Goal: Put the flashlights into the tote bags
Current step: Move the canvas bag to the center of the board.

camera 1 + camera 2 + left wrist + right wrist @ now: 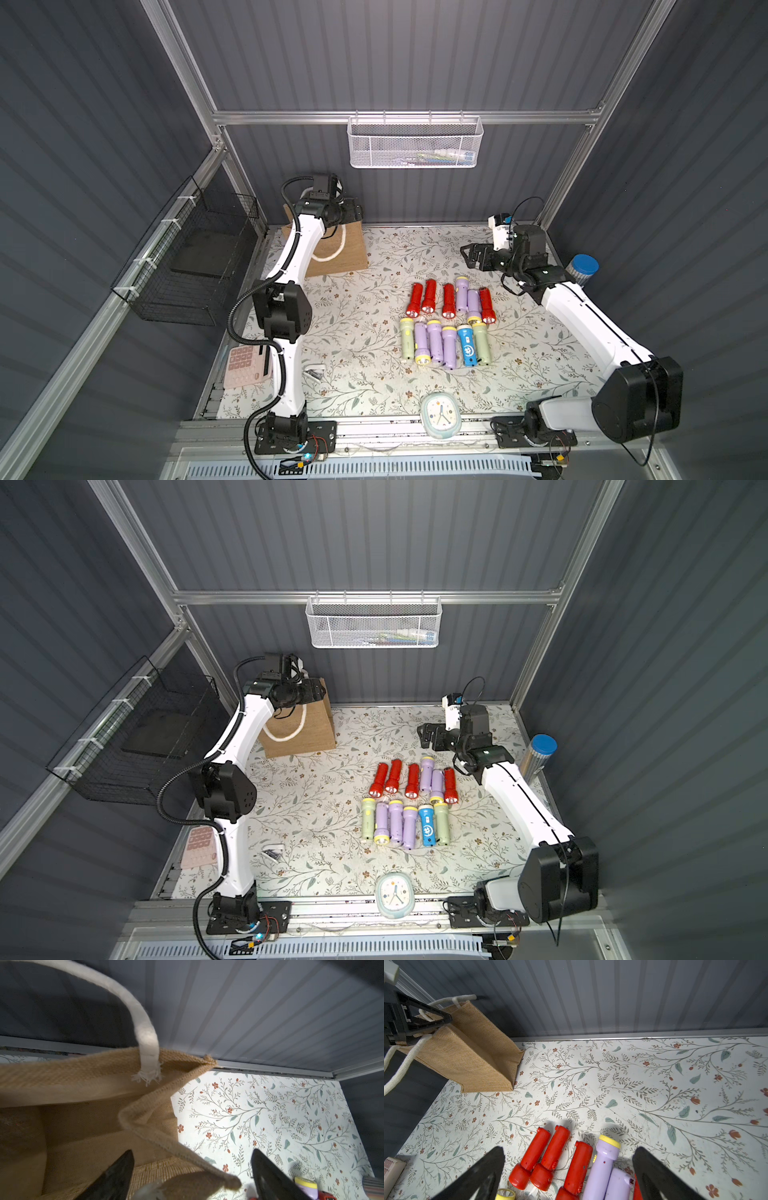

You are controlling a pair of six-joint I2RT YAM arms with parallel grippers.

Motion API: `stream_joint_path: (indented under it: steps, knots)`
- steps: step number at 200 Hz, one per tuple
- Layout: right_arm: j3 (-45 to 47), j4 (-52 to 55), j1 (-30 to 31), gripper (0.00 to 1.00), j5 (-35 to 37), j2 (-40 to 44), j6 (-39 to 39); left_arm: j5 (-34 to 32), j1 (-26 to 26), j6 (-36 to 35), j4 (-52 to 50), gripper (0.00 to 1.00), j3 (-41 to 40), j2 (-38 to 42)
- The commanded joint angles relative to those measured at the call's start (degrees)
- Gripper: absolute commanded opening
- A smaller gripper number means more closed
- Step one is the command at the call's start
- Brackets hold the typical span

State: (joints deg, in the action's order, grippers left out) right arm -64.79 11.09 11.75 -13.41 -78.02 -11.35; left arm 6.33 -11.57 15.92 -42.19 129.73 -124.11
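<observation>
Dark grey ribbed walls and aluminium rails close in a table (pixel 357 316) covered with a pale floral sheet. A white mesh basket (pixel 415 145) hangs from the back rail and a black wire basket (pixel 195 266) from the left wall. The flashlights (pixel 448 300) lie in two close rows of six right of the table's middle. The far row has four red and two lavender ones; the near row has two pale green, three lavender and one blue (pixel 468 351). The tote bag (pixel 349 253) stands upright in the far left corner against the back wall, its white rope handle (pixel 328 255) draped down its front. The left gripper (pixel 192 1150) hangs at the bag's mouth with its jaws spread wide and nothing between them but the bag's folded side rim; in the left wrist view one finger (pixel 118 1174) sits over the bag's inside and the other over the table. The right gripper (pixel 569 1148) hovers just beyond the far row of flashlights, jaws wide apart and empty. A silver cylinder with a blue cap (pixel 584 268) stands at the right edge, a round clock (pixel 441 415) lies at the front edge, and a pink calculator (pixel 245 365) lies front left.
</observation>
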Motion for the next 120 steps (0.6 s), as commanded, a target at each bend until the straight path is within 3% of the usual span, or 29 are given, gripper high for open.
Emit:
stream_joint_path:
  steps: [1, 19, 37, 77, 104, 120]
  knots:
    - [0.9, -0.8, 0.3, 0.98, -0.6, 1.1, 0.5, 0.3, -1.3, -4.3, -5.3, 0.88, 2.6, -1.3]
    - [1.1, -0.7, 0.3, 0.98, -0.5, 1.2, 0.7, -2.3, -2.4, -5.8, -8.1, 0.87, 4.9, -2.9]
    - [1.2, -0.6, 0.3, 0.98, -0.5, 1.6, 0.8, -3.2, -2.8, -7.5, -9.8, 0.78, 5.5, -3.4]
    - [1.0, -0.1, 0.4, 0.96, -2.1, 1.8, 0.2, -5.0, -3.0, -13.2, -11.3, 0.39, 0.9, -0.4]
    - [0.6, 0.1, 0.5, 0.95, -4.1, 1.7, -0.5, -3.1, -3.0, -17.6, -10.8, 0.06, -4.9, 4.3]
    - [-0.3, 0.8, 0.9, 0.94, -5.2, 1.2, -0.9, -1.8, -3.3, -20.7, -10.8, 0.00, -9.0, 8.0]
